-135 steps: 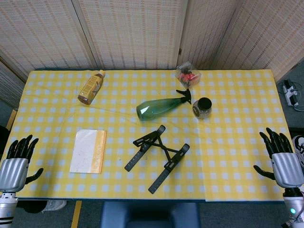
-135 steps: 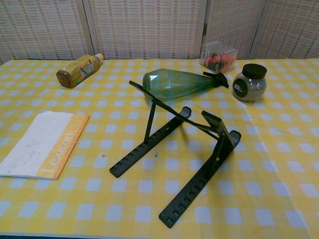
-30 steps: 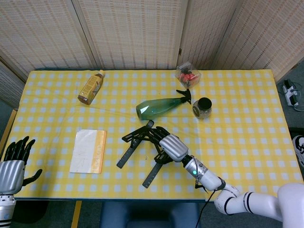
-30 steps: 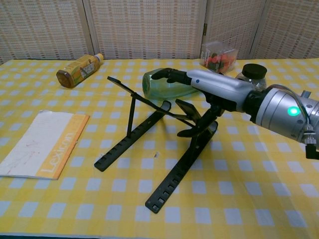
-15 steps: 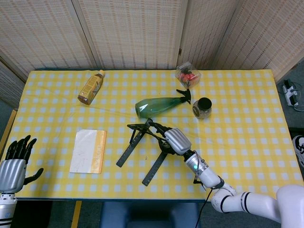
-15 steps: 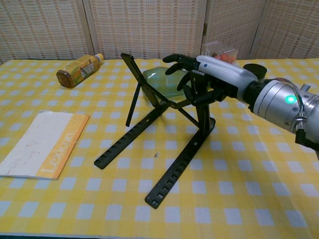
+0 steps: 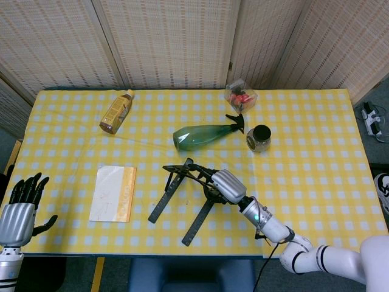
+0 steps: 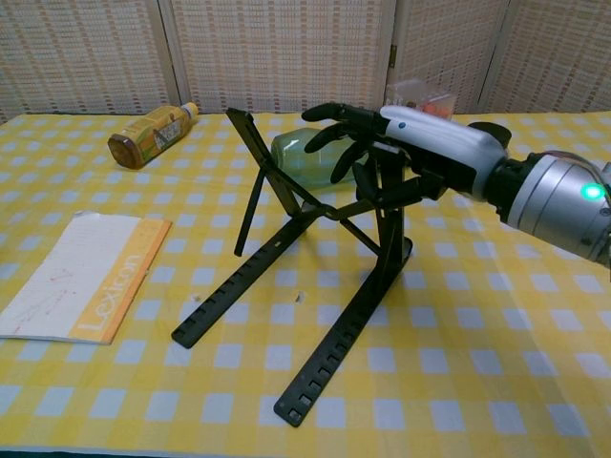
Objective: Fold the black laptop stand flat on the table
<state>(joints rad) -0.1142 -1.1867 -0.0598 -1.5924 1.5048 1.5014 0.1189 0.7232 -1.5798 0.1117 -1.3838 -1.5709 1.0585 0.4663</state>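
Yellow-and-white checked cloth over the counter (image 7: 316, 152), woven pale screens behind it, a strip of grey floor with a white power strip (image 7: 371, 118) off beyond the right hand's outer side

Right hand (image 7: 226, 185) over the middle of the counter, fingers (image 8: 334, 113) curled around the raised upright of the black laptop stand (image 8: 315, 277), holding it; the stand's two notched rails resting on the cloth, running from under the hand toward the near edge, props raised into a steep tent

Just beyond the right hand, a green spray bottle (image 7: 203, 135) lying on its side; past that, slightly to the hand's outer side, a small dark-lidded jar (image 7: 259, 137) and a clear box with red contents (image 7: 240, 95) near the far edge

Well to the right hand's inner side, a cream and orange notebook (image 7: 113, 193) lying flat, and far beyond it an amber bottle (image 7: 116, 111) on its side

Left hand (image 7: 18, 213) at the counter's near left corner, apart from everything, fingers spread and level, holding nothing
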